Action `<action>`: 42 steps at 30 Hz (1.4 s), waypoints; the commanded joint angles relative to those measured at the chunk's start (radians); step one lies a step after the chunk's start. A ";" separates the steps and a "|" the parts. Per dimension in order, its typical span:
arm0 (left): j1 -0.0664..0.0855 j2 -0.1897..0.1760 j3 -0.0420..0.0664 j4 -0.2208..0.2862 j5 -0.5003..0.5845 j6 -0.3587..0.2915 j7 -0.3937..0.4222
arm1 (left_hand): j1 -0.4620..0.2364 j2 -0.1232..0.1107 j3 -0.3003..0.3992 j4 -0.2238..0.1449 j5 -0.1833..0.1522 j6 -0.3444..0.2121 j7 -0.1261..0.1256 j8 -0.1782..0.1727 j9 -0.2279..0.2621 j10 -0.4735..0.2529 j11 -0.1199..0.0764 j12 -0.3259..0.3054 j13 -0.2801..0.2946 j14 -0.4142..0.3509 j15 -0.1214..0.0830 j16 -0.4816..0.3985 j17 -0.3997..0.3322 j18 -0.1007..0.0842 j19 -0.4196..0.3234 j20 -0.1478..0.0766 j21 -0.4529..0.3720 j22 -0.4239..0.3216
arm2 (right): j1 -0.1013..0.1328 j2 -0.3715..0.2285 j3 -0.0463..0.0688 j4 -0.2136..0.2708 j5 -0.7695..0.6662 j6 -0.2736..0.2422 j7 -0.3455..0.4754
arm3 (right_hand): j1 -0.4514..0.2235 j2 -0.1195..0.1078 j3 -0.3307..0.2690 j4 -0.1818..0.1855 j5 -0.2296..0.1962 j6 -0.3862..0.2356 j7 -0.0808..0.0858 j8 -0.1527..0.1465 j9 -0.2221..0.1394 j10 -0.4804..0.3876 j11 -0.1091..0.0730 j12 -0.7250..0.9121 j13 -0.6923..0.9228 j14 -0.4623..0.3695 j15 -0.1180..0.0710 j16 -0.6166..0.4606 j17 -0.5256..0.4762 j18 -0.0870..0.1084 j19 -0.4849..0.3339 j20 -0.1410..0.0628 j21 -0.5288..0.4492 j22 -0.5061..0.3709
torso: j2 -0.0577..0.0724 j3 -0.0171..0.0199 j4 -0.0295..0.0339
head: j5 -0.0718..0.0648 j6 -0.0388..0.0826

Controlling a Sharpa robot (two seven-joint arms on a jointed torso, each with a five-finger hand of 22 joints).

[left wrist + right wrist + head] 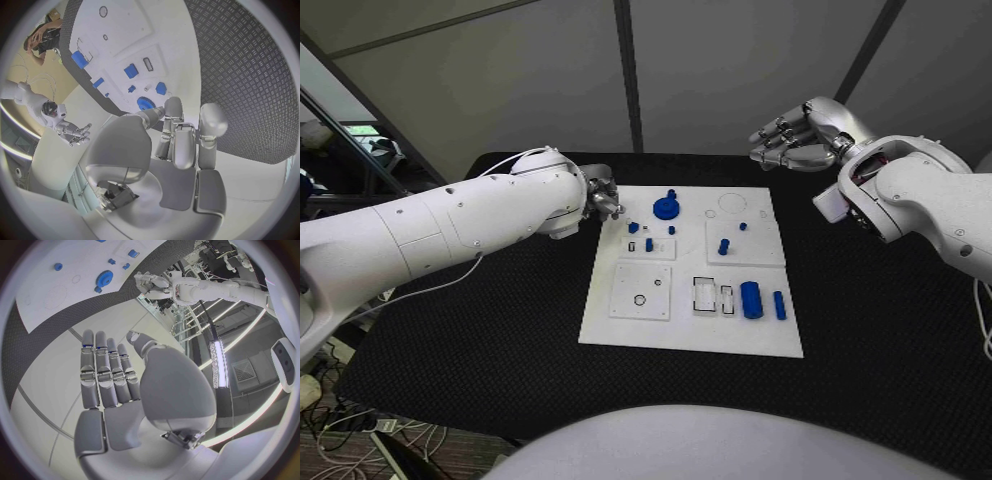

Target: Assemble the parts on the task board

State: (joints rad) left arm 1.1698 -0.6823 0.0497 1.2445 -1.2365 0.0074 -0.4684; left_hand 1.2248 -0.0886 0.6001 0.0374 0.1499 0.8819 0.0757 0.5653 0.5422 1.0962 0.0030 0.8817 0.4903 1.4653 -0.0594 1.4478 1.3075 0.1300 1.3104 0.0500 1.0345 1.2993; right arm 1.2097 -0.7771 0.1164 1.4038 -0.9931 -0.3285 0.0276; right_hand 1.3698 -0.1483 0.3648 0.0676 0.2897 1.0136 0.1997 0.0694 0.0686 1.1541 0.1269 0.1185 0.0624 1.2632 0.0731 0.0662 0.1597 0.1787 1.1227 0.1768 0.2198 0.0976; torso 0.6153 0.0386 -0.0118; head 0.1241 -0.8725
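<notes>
White board point(625, 325) lies between the hands: left hand point(602, 198), fingers curled, at its ten o'clock; right hand point(792, 138), spread and empty, at one o'clock.

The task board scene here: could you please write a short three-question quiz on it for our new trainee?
1. True or false: the right hand holds a blue part.
2. Which hand is nearer the blue gear? A) left hand B) right hand
3. Fill in: the task board lies on a ____ table.

Key: 1 false, its fingers are apart and hold nothing; 2 A; 3 black.
</notes>
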 commanded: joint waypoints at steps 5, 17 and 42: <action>-0.003 -0.009 -0.006 -0.011 0.029 -0.174 0.236 | 0.014 -0.058 -0.082 -0.027 -0.029 -0.068 0.044 -0.094 -0.076 -0.167 0.049 -0.094 -0.056 -0.238 0.050 -0.339 -0.372 0.044 -0.266 0.044 -0.435 -0.193 | 0.002 -0.002 0.001 -0.001 -0.002 0.000 0.003 | -0.005 0.003 -0.001 0.006 0.003 -0.002 0.000 -0.002 0.000 -0.001 0.007 -0.006 0.000 -0.001 0.005 -0.002 -0.001 0.005 0.005 0.002 -0.005 -0.001 | 0.002 -0.0005 -0.0014 | -0.003 0.000; -0.027 -0.025 -0.061 -0.018 -0.236 -0.289 0.519 | 0.103 -0.079 -0.208 -0.050 -0.044 -0.069 0.034 -0.204 -0.192 -0.204 0.059 -0.132 -0.113 -0.331 0.064 -0.439 -0.515 0.051 -0.286 0.065 -0.506 -0.238 | 0.002 -0.005 0.001 -0.001 -0.002 0.000 0.002 | -0.005 0.003 -0.001 0.006 0.003 -0.002 0.000 -0.002 0.000 -0.001 0.007 -0.006 0.000 -0.001 0.005 -0.002 -0.001 0.005 0.005 0.002 -0.005 -0.001 | 0.002 -0.0016 -0.0011 | -0.008 0.000; -0.046 0.024 -0.085 -0.123 -0.372 -0.272 0.596 | 0.178 -0.045 -0.309 -0.035 -0.043 0.057 0.030 -0.327 -0.308 -0.194 0.051 -0.107 -0.146 -0.294 0.058 -0.356 -0.466 0.052 -0.258 0.060 -0.528 -0.244 | 0.001 -0.002 0.000 -0.003 -0.002 0.002 0.004 | -0.005 0.004 -0.001 0.007 0.005 -0.002 0.000 -0.002 0.000 -0.001 0.007 -0.006 0.000 -0.001 0.005 -0.002 -0.004 0.005 0.008 0.002 -0.008 -0.004 | 0.001 -0.0009 -0.0030 | -0.016 0.000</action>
State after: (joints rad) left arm 1.1223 -0.6608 -0.0355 1.1246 -1.5857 -0.2584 0.1073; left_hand 1.3915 -0.1351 0.2965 0.0013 0.1076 0.9347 0.1052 0.2408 0.2352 0.8976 0.0570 0.7687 0.3447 1.1652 -0.0017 1.0884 0.8409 0.2156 1.0477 0.1098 0.5055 1.0540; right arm 1.2093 -0.7802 0.1163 1.4012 -0.9932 -0.3283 0.0264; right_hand 1.3698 -0.1483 0.3648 0.0676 0.2897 1.0136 0.1997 0.0694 0.0686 1.1541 0.1268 0.1185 0.0624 1.2633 0.0731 0.0662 0.1569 0.1787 1.1227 0.1768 0.2149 0.0948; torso 0.6171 0.0373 -0.0142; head 0.1086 -0.8725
